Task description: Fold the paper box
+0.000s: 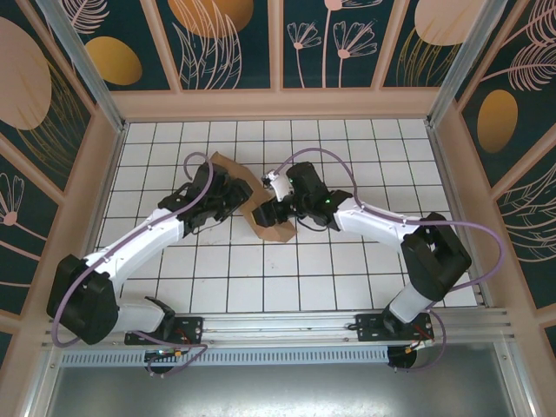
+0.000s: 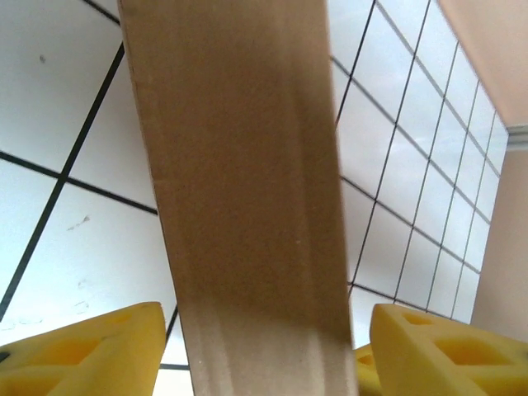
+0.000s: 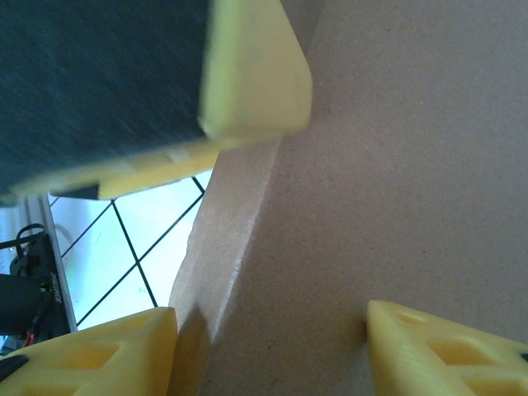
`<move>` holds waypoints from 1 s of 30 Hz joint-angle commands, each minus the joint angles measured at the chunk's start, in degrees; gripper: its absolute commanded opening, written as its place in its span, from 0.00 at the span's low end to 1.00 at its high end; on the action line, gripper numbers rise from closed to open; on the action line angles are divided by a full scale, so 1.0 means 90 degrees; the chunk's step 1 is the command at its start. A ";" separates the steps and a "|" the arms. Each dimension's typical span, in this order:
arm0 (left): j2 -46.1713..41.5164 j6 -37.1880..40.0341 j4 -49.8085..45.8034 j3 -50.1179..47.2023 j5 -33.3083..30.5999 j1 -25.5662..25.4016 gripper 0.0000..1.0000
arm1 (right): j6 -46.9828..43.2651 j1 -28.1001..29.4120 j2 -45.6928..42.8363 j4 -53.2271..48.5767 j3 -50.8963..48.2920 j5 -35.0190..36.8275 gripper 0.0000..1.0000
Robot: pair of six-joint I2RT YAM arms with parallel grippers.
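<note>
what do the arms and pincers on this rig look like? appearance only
Left arm and right arm: white shells, black joints and bases, a looping lilac cable each. Small green light near the right wrist. Left pincer and right pincer: blocky yellow fingers with recessed pockets.

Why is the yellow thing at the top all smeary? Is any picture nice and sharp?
Right wrist: the yellow pad at the top is smeared, very close to the lens, and the box looks grainy; left wrist: the box's near end goes soft, the tiles are crisper; top view: sharp and evenly lit.
</note>
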 commanded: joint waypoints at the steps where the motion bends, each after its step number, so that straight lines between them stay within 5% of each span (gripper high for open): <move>1: -0.0278 0.0488 -0.0278 0.0646 -0.0448 -0.0027 0.71 | 0.0108 -0.0312 0.0183 -0.0419 -0.0246 -0.0108 0.60; 7: -0.0543 0.1376 -0.0555 0.1094 -0.0738 -0.0010 0.73 | 0.0076 -0.0679 0.0125 -0.0326 -0.0355 -0.0367 0.60; 15: 0.0277 0.2488 0.0183 0.1579 0.0194 0.0255 0.70 | 0.0137 -0.1207 0.0165 -0.0130 -0.0487 -0.1005 0.59; 30: 0.1925 0.2558 0.1854 0.1405 0.1490 0.0757 0.63 | 0.0005 -0.1279 0.0270 -0.0337 -0.0388 -0.0835 0.58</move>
